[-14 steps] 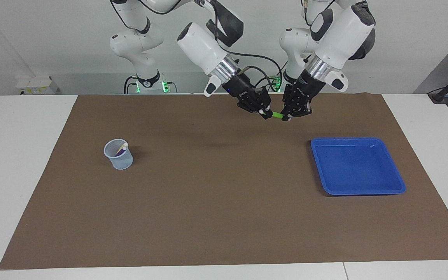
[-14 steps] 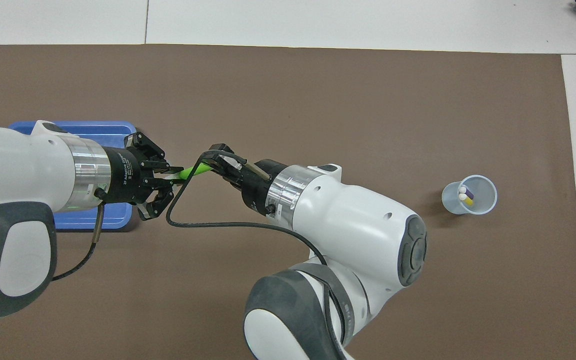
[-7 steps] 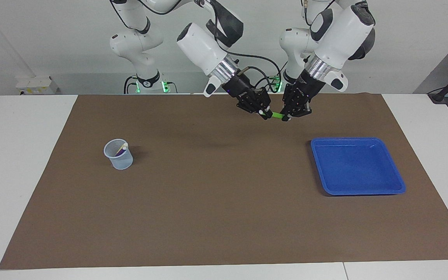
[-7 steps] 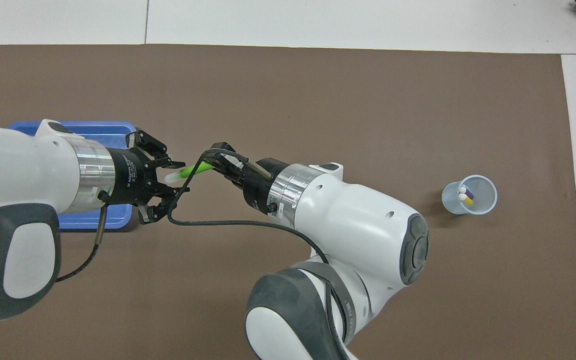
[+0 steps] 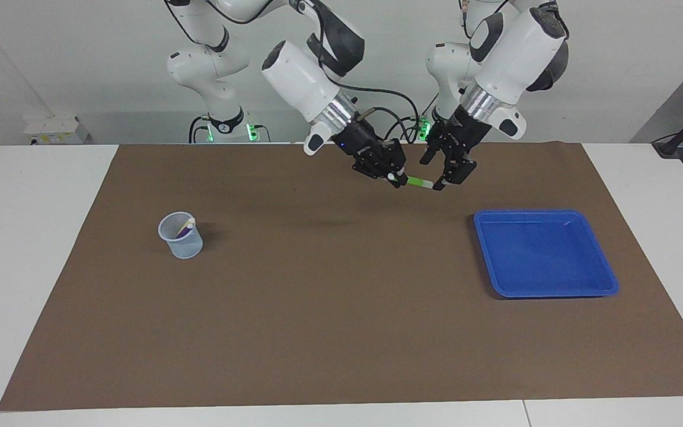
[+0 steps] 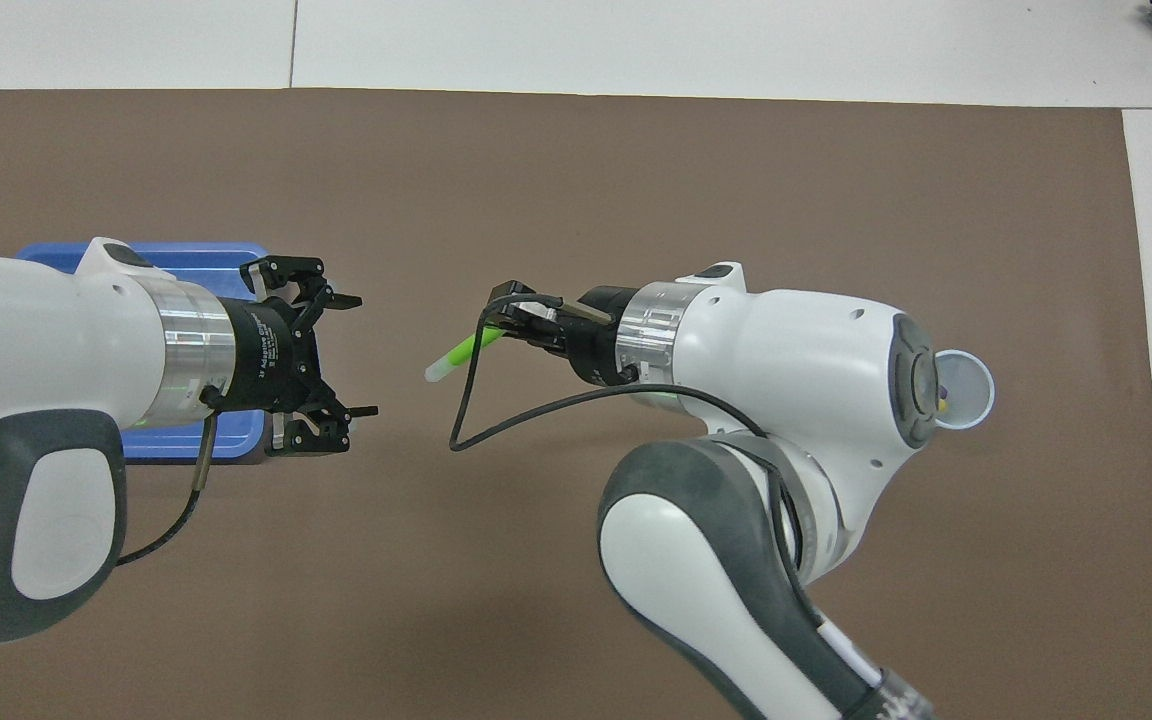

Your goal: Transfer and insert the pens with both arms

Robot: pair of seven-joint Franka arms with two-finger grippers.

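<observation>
On the brown paper-covered table (image 5: 341,332), facing view shows the left gripper (image 5: 442,172) just let go, jaws wide, while overhead the clamped right gripper (image 6: 506,318) alone holds the bright green marker pen (image 6: 458,352) midair, so handover's done, cup next.

Only readable text: white print on the black body of the left gripper (image 6: 341,370), overhead view — "2F Adaptive Gripper", running along the cylinder just past the silver wrist ring. A smaller line sits under it, too small to read. In the facing view the same gripper (image 5: 443,172) has a whitish mark on its body — can't make out letters. The right gripper (image 5: 393,177) shows no legible print in either view. Nothing readable on the blue tray (image 5: 546,284), the cup (image 5: 181,240) or the brown mat (image 5: 318,308).
</observation>
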